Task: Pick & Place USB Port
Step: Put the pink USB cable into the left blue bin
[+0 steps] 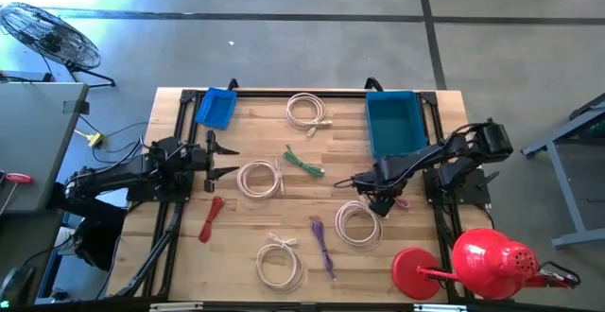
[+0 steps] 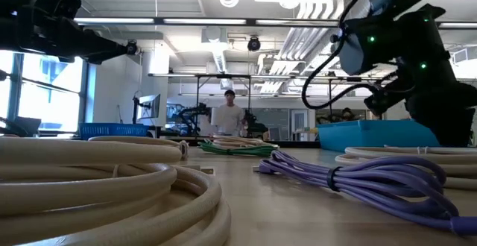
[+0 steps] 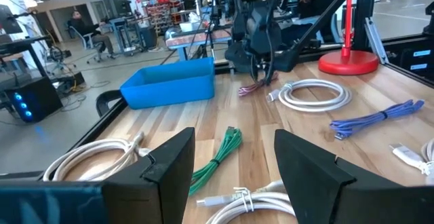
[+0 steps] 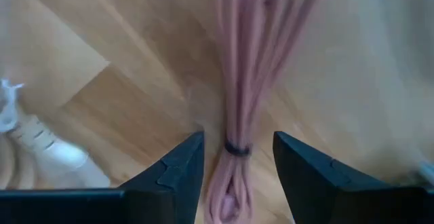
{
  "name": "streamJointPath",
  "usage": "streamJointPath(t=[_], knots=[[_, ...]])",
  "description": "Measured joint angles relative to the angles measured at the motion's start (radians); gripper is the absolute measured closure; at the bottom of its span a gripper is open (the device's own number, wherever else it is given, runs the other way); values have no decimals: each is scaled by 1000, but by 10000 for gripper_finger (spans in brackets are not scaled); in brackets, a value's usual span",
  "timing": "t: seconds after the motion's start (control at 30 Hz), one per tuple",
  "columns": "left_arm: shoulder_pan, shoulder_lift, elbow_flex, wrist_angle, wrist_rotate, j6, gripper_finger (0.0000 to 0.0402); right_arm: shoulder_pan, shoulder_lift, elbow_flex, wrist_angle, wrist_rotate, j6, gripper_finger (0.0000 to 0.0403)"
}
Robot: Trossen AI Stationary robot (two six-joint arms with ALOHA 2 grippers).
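Note:
A pink cable bundle (image 4: 244,61) with a black tie (image 4: 235,148) lies flat on the wooden table, right of centre. My right gripper (image 4: 237,137) points down just over it, open, one finger on either side of the bundle near the tie. No touch shows. From the left wrist view the same bundle (image 3: 252,89) peeks out under the right gripper (image 3: 261,68). My left gripper (image 1: 227,159) waits open and level at the table's left side, holding nothing.
Several white cable coils (image 1: 258,180) (image 1: 357,225) lie around, with a green cable (image 1: 304,161), a purple one (image 1: 323,246) and a red one (image 1: 211,217). Blue bins stand at the far edge (image 1: 394,123) (image 1: 216,107). A red desk lamp (image 1: 492,260) sits at the near right corner.

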Motion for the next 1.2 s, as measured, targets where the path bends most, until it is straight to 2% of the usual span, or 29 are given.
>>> streamJointPath(t=[0.13,0.23,0.33,0.43,0.47,0.53,0.67,0.83,0.97,1.1,1.2], knots=[[0,0,0,0,0,0,202,-14,-11,-61,81,-23,-15,239],[0,0,0,0,-1,10,202,-25,-11,-64,82,-23,-10,260],[0,0,0,-3,-15,30,202,-23,-4,-43,70,-3,-43,308],[0,0,0,-3,-17,31,202,-22,0,-12,62,10,-108,376],[0,0,0,-3,-18,31,202,-22,1,-3,57,16,-124,385],[0,0,0,-3,-19,32,202,-11,4,16,46,75,-122,384],[0,0,0,-4,-19,34,202,19,6,85,-35,274,-110,394],[0,0,0,-4,-20,46,202,75,5,214,-155,286,-72,395],[0,0,0,11,-2,-26,202,130,4,344,-165,372,-98,395],[-1,0,-7,82,53,-125,202,182,3,471,-83,491,-186,395],[-1,0,-8,157,56,-192,202,216,2,530,73,568,-322,395]])
